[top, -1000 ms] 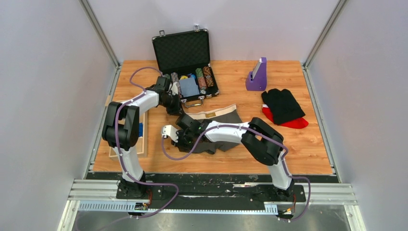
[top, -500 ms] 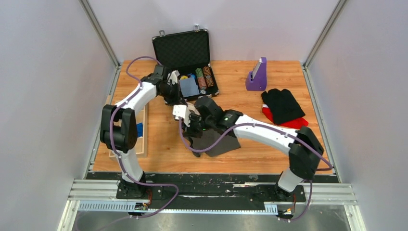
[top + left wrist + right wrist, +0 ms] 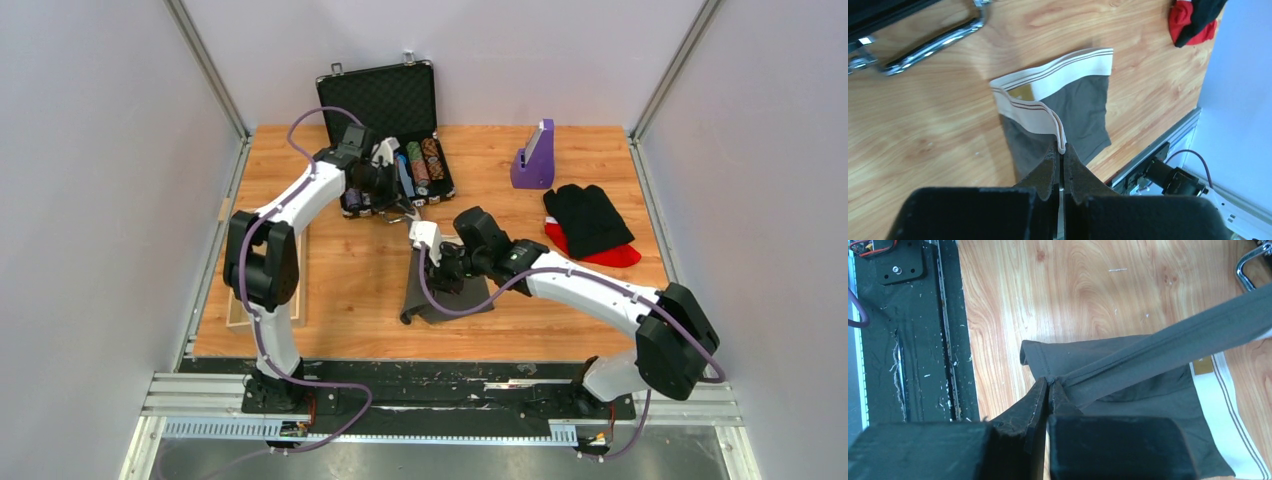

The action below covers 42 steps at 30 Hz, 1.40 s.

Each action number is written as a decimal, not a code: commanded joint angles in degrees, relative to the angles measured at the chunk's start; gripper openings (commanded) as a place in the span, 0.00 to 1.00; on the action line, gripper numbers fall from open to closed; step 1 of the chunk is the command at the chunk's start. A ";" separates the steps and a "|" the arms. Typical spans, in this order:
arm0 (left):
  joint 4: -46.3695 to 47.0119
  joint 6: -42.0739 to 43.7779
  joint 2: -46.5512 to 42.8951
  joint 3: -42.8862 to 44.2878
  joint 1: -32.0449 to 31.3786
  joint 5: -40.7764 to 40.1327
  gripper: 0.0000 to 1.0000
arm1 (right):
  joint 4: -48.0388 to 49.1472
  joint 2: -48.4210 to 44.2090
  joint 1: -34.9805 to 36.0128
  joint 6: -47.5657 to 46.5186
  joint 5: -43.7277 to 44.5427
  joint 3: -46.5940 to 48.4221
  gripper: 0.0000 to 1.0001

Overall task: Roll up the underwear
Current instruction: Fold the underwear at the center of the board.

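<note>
Preparing the underwear (image 3: 452, 298) for rolling: the charcoal-grey garment lies partly on the tabletop (image 3: 340, 285) near its front edge, in front of the right arm, with one side raised off the wood. The left pincer (image 3: 1062, 149) is closed tight on the lifted end of the white striped waistband (image 3: 1058, 75), and the right pincer (image 3: 1049, 385) is closed tight on a seam at the grey leg end, so that a taut band of cloth runs between the two. The step in hand appears to be drawing this raised side across the flat half to make a narrow, even strip. To do it well, both grips should probably travel together at matched height, holding the cloth just taut enough to stay smooth without dragging the resting half along the wood. The folded edge is best laid parallel to the edge beneath it, and neither grip released until the cloth rests flat. The open poker-chip case (image 3: 385, 110) and its metal handle (image 3: 933, 42) lie close behind the left pincer and could snag the waistband. The black garment (image 3: 588, 218) and the red garment (image 3: 618, 257) lie overlapping on the right.
</note>
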 commanded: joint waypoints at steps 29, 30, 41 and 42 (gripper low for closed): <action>-3.79 -2.43 16.24 18.82 -14.61 -19.90 0.00 | 4.80 -9.07 -11.13 7.74 -2.24 -19.36 0.00; -3.83 -2.31 16.43 18.87 -14.77 -20.03 0.00 | 4.51 -9.26 -11.12 7.35 -2.27 -19.48 0.00; -3.45 -1.43 17.90 20.85 -16.36 -20.94 0.00 | 3.29 -10.04 -11.74 5.17 -1.19 -21.08 0.00; -3.35 -1.48 17.99 21.03 -16.52 -20.91 0.00 | 3.06 -10.11 -11.81 5.02 -1.20 -21.09 0.00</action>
